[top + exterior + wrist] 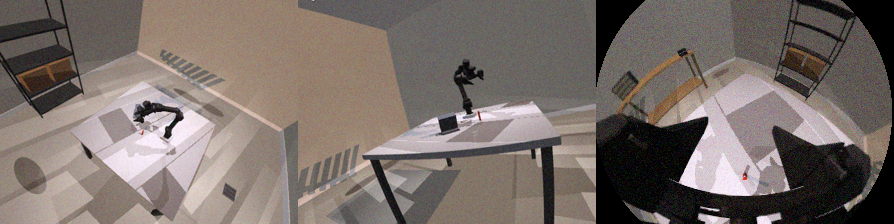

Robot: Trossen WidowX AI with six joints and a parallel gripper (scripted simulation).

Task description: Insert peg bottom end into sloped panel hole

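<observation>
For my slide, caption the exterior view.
Arm's open, empty jaws raised above the table, red peg standing untouched near the sloped panel.

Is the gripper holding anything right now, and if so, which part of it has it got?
Nothing is held. The gripper hangs open in the air, while the red peg stands on the table, ungrasped.

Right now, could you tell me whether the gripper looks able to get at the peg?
Probably yes: the gripper is open and empty, high above the table, and the peg stands alone below it with nothing between.
</observation>
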